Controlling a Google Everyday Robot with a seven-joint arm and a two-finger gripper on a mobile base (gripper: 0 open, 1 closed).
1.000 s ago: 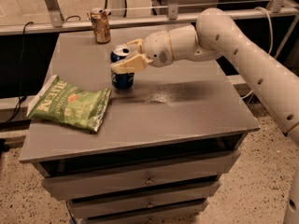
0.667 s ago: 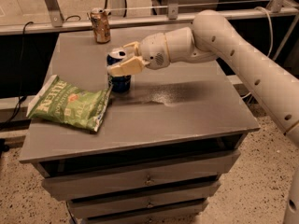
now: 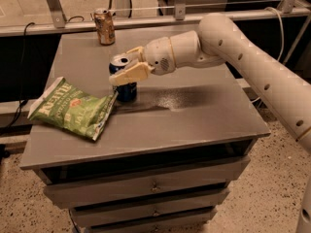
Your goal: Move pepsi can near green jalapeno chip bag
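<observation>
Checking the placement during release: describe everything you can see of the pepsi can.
The pepsi can is a small, dark blue metal can with a silver top. It stands upright on the grey table, its base seemingly resting there. The gripper is opening around its upper half, one finger across the front. The green chip bag has its right corner just beside the can's lower left; whether they touch is unclear.

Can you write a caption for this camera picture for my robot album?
The gripper releases the pepsi can upright, right beside the green chip bag.
</observation>
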